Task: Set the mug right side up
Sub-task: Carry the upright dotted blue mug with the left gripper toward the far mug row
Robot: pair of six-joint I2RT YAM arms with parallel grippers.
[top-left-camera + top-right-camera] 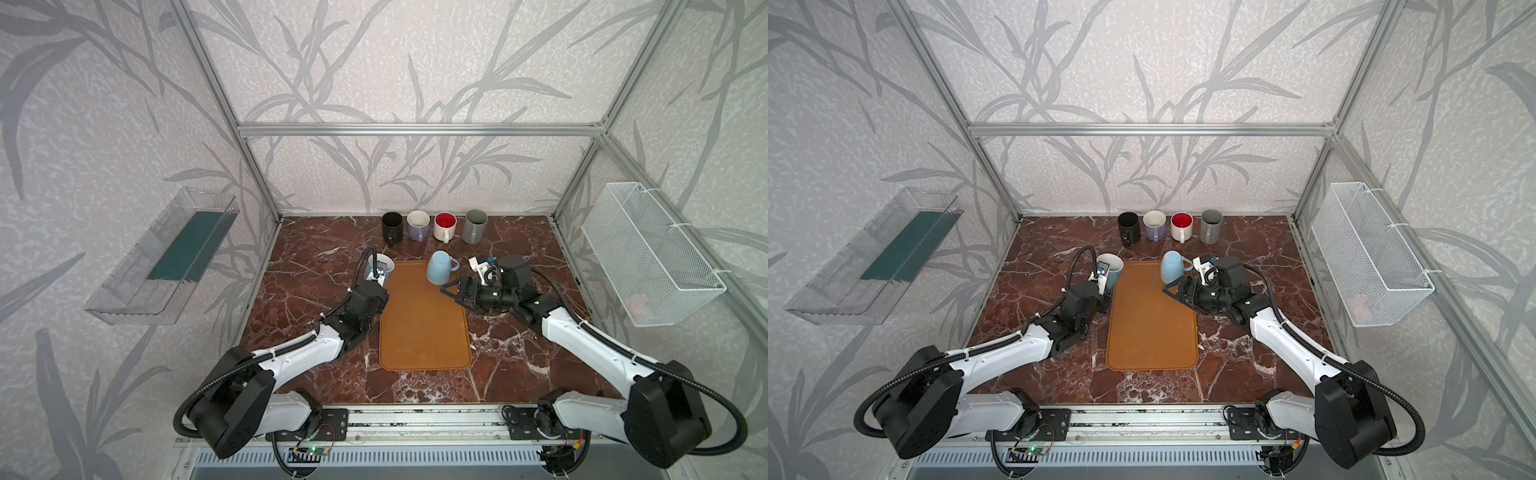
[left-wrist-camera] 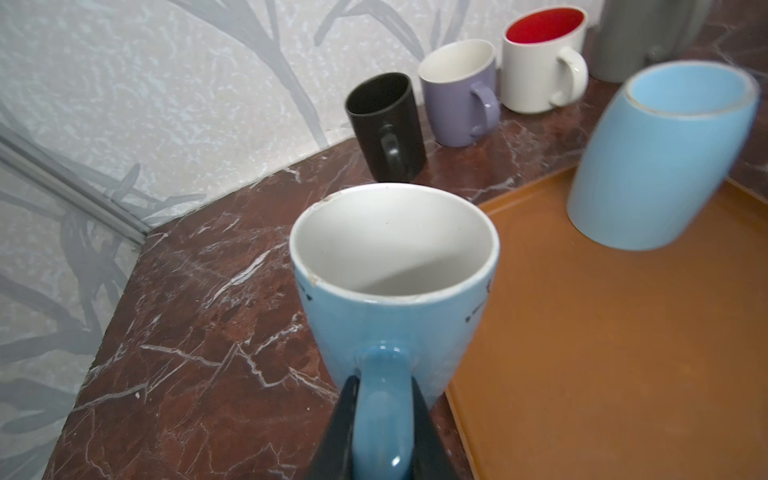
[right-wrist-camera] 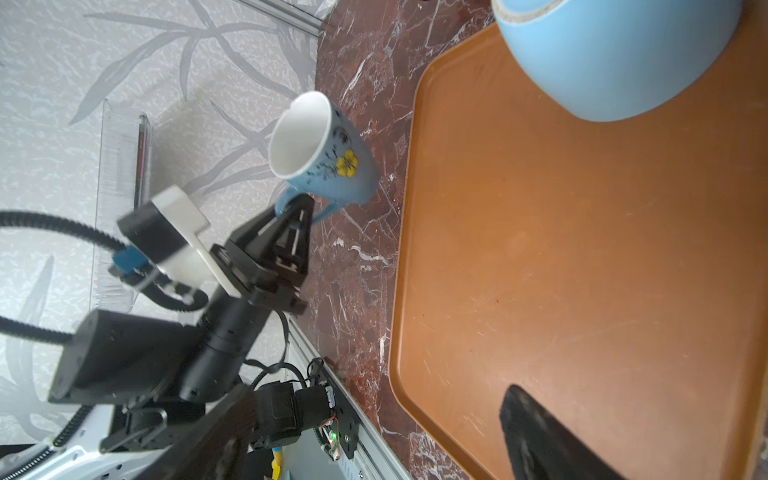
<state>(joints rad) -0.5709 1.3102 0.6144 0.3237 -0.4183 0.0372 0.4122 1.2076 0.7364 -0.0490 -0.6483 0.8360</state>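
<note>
We judged the flowered mug (image 2: 395,307), handle clamped by left gripper (image 2: 384,392), needed seating flat before release; right gripper (image 1: 449,286) gaped empty.

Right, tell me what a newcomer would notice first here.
The pale blue ceramic mug leans base-up at the far end of the orange plastic tray. At the tray's far left corner, the left pincer is clamped on the handle of an upright blue flowered ceramic mug. Along the back wall runs a row of upright mugs, from a black ceramic mug to a grey ceramic mug.
</note>
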